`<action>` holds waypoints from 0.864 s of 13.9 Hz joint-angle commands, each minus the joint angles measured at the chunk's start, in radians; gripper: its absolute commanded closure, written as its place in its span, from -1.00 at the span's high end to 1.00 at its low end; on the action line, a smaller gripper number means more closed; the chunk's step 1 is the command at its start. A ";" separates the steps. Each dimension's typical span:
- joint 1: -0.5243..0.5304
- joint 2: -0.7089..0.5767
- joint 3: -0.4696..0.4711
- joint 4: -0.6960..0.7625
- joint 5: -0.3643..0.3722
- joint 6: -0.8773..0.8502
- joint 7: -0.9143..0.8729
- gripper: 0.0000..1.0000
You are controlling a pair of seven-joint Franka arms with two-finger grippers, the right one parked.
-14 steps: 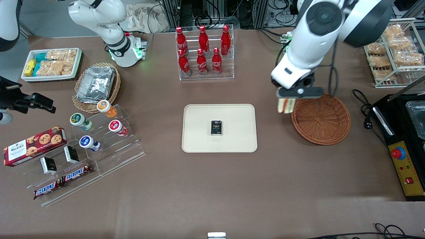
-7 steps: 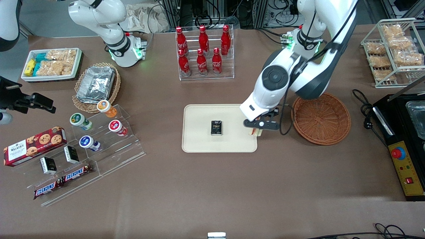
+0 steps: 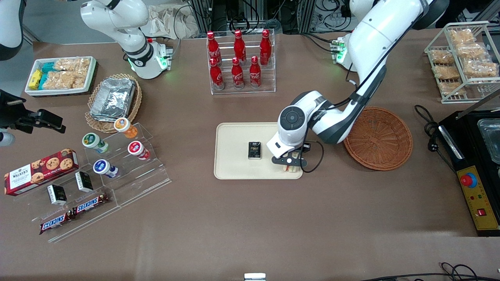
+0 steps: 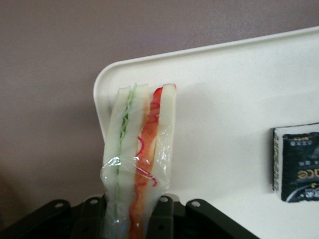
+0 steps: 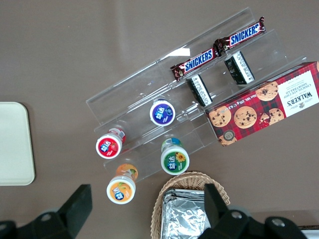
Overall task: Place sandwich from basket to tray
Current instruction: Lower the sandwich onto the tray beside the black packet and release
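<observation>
Gripper (image 3: 289, 164) pinching clear-wrapped sandwich (image 4: 139, 144) upright over tray (image 3: 234, 134) corner; white bread, green and red filling.

even, bright overhead light — soft shadows; wrist close-up perhaps slightly blurred.

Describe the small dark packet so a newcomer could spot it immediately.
Find the cream tray at the table's middle. On it lies the dark packet, flat, beside the gripper shut on the sandwich. It alone on the tray is black and boxy.
</observation>
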 commanded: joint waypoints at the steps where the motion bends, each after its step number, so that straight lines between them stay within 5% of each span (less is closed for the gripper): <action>1: -0.016 0.027 0.003 0.029 0.026 0.017 -0.035 -1.00; 2: -0.016 0.032 0.003 0.030 0.026 0.017 -0.038 -1.00; 3: -0.016 0.032 0.003 0.030 0.026 0.017 -0.039 -0.65; 4: -0.021 0.033 0.003 0.030 0.031 0.019 -0.051 0.29; 5: -0.038 0.035 0.005 0.030 0.060 0.019 -0.093 0.99; 7: -0.039 0.036 0.006 0.033 0.116 0.017 -0.197 1.00; 12: -0.033 0.027 0.005 0.045 0.112 0.016 -0.197 1.00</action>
